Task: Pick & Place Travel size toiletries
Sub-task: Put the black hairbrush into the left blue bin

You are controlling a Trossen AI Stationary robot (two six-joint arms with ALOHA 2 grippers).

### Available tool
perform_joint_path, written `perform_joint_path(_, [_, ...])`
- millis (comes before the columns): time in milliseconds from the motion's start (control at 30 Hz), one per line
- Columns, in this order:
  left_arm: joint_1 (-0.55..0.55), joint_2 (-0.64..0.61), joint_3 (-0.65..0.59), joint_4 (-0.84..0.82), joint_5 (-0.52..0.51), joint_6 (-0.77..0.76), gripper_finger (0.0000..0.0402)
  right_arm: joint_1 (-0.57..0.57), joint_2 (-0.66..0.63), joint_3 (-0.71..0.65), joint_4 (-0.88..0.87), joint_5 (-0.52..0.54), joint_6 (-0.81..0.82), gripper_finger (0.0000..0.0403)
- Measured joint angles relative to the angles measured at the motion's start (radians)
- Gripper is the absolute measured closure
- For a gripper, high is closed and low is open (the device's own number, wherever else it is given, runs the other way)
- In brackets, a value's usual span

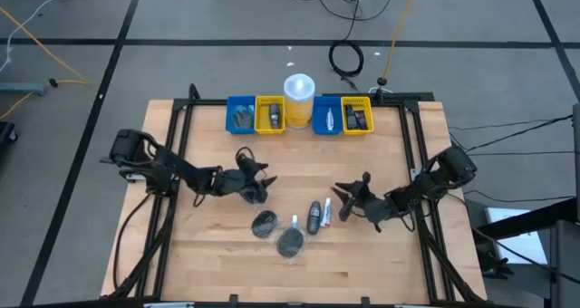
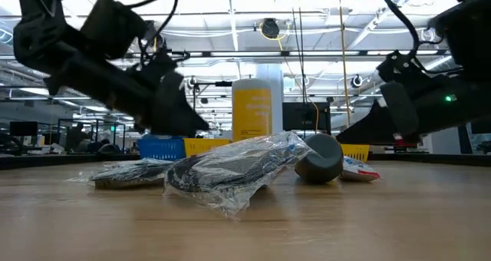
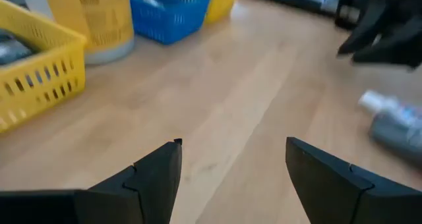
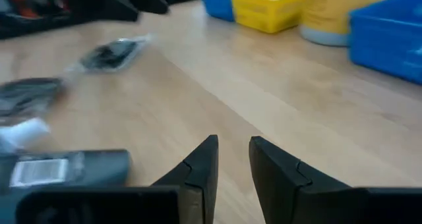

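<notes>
The toiletries lie on the wooden table between my two grippers. There are two dark discs in clear wrap [image 1: 264,222] [image 1: 290,243], a dark bottle [image 1: 314,216] and a white tube [image 1: 326,213]. In the low view a wrapped disc [image 2: 230,165] lies in front and the bottle [image 2: 322,157] behind it. My left gripper [image 1: 263,177] [image 3: 231,148] is part open and empty, just far-left of the discs. My right gripper [image 1: 343,202] [image 4: 232,145] is empty with a narrow gap between its fingers, just right of the tube; its wrist view shows the bottle [image 4: 72,168] close by.
At the far edge stand a blue bin [image 1: 240,115], a yellow bin [image 1: 270,115], a tall yellow cup with a white lid [image 1: 299,95], another blue bin [image 1: 327,116] and another yellow bin [image 1: 356,115]. Black frame rails run along both table sides [image 1: 177,163].
</notes>
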Motion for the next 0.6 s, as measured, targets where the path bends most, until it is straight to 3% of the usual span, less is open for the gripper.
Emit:
perform_joint_path(167, [0.004, 0.108, 0.001, 0.085, -0.015, 0.04, 0.0139, -0.068, -0.001, 0.01, 0.216, -0.175, -0.055, 0.0325])
perform_joint_path(300, [0.004, 0.177, 0.002, 0.126, -0.015, 0.028, 0.0147, -0.129, -0.008, 0.099, 0.251, -0.418, -0.095, 0.0316])
perform_joint_path(400, [0.001, 0.206, 0.001, 0.122, -0.016, 0.002, 0.0152, -0.18, -0.009, 0.235, 0.094, -0.624, -0.089, 0.0293])
perform_joint_path(500, [-0.005, 0.213, 0.001, 0.11, -0.016, 0.001, 0.0156, -0.219, -0.009, 0.393, -0.189, -0.78, -0.123, 0.0261])
perform_joint_path(600, [-0.021, 0.17, -0.01, 0.071, -0.015, -0.013, 0.0154, -0.248, -0.008, 0.528, -0.464, -0.835, -0.213, 0.023])
